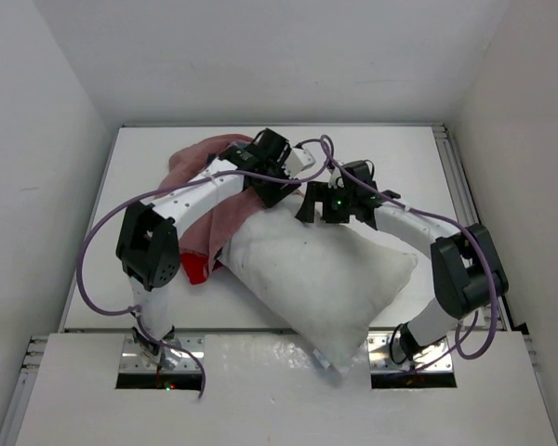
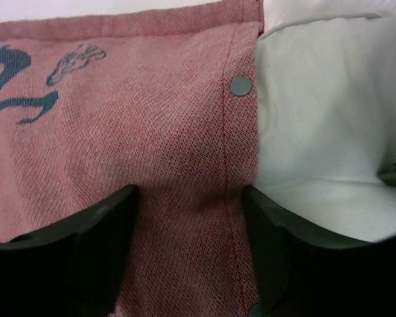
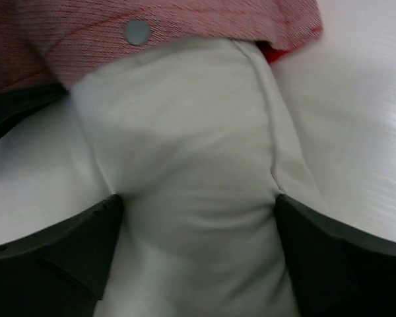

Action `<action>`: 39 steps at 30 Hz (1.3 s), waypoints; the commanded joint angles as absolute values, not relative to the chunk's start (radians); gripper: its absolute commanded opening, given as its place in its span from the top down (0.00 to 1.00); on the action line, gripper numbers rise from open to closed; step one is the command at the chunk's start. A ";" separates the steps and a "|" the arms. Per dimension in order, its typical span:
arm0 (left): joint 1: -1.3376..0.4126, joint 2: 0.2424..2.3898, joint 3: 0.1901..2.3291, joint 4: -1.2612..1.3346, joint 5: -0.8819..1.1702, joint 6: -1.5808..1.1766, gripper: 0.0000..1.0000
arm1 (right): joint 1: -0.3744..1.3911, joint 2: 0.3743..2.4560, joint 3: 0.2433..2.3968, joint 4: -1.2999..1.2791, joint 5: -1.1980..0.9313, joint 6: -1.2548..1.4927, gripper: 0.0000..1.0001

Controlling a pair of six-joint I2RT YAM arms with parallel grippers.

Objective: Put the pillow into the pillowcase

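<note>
Early stuffing step, I judge: the pillow [image 1: 325,269] runs from centre toward 5 o'clock, its corner at the mouth of the pillowcase [image 1: 225,216] at 10 o'clock, with left gripper [image 2: 191,198] spread over the hem and right gripper [image 3: 195,205] spread astride that corner, so next pinch the hem and push the pillow in.

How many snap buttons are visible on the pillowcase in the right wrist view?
1 snap button, on the pillowcase hem, next to the pillow. More may lie outside this view.
</note>
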State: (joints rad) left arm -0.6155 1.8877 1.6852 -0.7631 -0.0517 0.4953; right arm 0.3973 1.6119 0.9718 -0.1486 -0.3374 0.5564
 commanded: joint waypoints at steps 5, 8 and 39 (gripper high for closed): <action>-0.601 1.913 1.768 -0.796 0.061 0.463 1.00 | 0.491 1.617 0.875 0.079 -0.477 0.650 0.66; -0.629 1.878 1.872 -0.833 0.094 0.462 1.00 | 0.532 1.571 0.809 0.178 -0.465 0.695 1.00; -0.620 1.680 1.881 -0.848 0.310 0.494 0.00 | 0.459 1.241 0.908 -0.137 0.339 0.580 0.01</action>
State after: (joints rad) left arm -0.6807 1.7905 1.8717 -0.9073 0.3698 0.5312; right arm 0.4835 1.2583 0.7498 0.1097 0.3771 0.8368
